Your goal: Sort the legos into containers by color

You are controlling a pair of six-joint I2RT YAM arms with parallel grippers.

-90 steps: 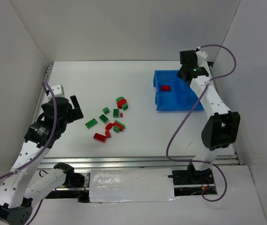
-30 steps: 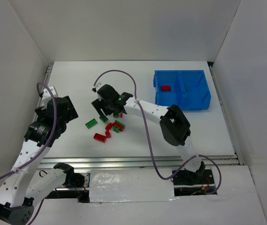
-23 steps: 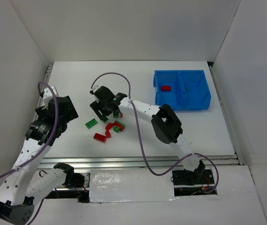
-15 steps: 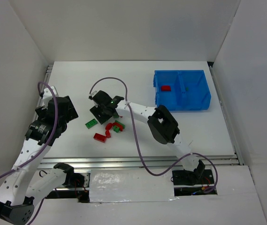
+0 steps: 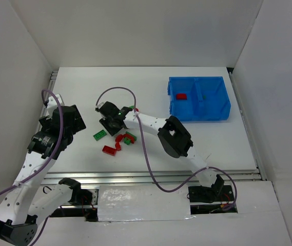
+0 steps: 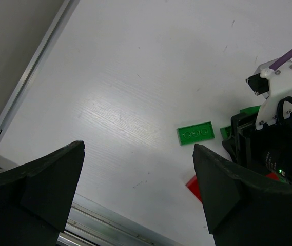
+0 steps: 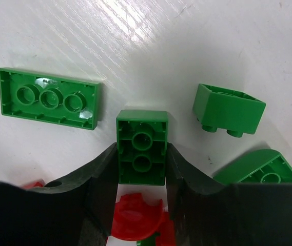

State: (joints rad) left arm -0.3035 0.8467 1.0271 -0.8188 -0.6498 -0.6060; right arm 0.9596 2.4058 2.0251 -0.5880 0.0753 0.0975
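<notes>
Red and green legos lie in a loose pile [image 5: 120, 138] at the table's middle left. My right gripper [image 5: 114, 123] is down in the pile. In the right wrist view its fingers [image 7: 97, 179] press both sides of an upside-down green brick [image 7: 141, 146] lying on the table. A flat green plate [image 7: 48, 99] and a tipped green brick [image 7: 229, 109] lie beside it, and a red round piece [image 7: 135, 215] lies just beyond it. My left gripper [image 6: 138, 205] is open and empty, hovering left of the pile. The blue bin [image 5: 197, 78] holds a red brick [image 5: 181, 96] in its left compartment.
White walls close in the table on the left, back and right. A metal rail [image 5: 53, 82] runs along the left edge. The right arm's purple cable [image 5: 116, 92] loops over the pile. The flat green plate [image 6: 196, 132] and a red brick [image 6: 193, 184] show in the left wrist view.
My right arm swung from the blue bin across to the pile, then shifted a little left and its fingers came to rest around the green brick. My left arm barely moved.
</notes>
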